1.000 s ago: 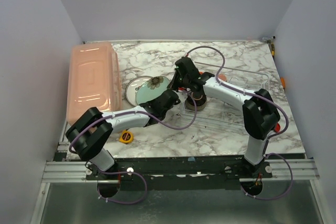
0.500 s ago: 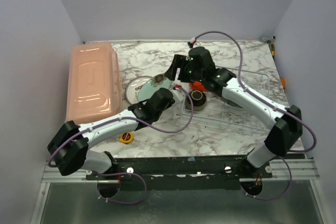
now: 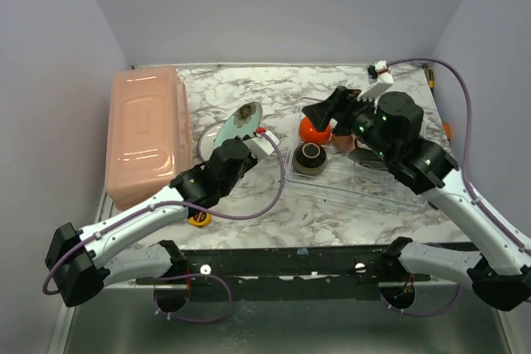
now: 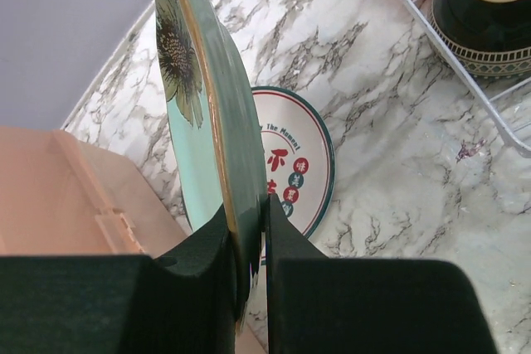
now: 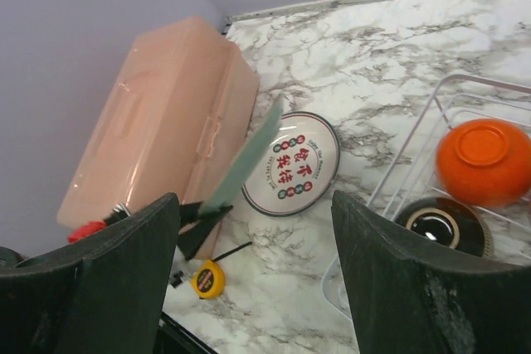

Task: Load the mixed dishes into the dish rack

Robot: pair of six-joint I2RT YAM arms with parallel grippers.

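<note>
My left gripper (image 4: 249, 209) is shut on the edge of the teal plate (image 4: 199, 97), which it holds up on edge above the marble table, left of the dish rack (image 3: 390, 190). In the top view the teal plate (image 3: 235, 126) tilts up beside the left gripper (image 3: 249, 142). The orange bowl (image 5: 484, 159) lies upside down in the rack's far-left corner, next to the dark brown bowl (image 5: 444, 225). My right gripper (image 5: 253, 205) hangs open and empty, high above the rack.
A white round plate with red characters (image 5: 292, 163) lies flat on the table under the lifted teal plate. The salmon-pink tub (image 3: 145, 134) fills the left side. A yellow tape measure (image 3: 199, 217) sits near the front edge. The rack's wire rim (image 4: 465, 64) runs close to the bowls.
The right gripper has opened, let go of the teal plate and drawn back up to the right. The left gripper has lifted the teal plate off the white plate, onto its edge.
</note>
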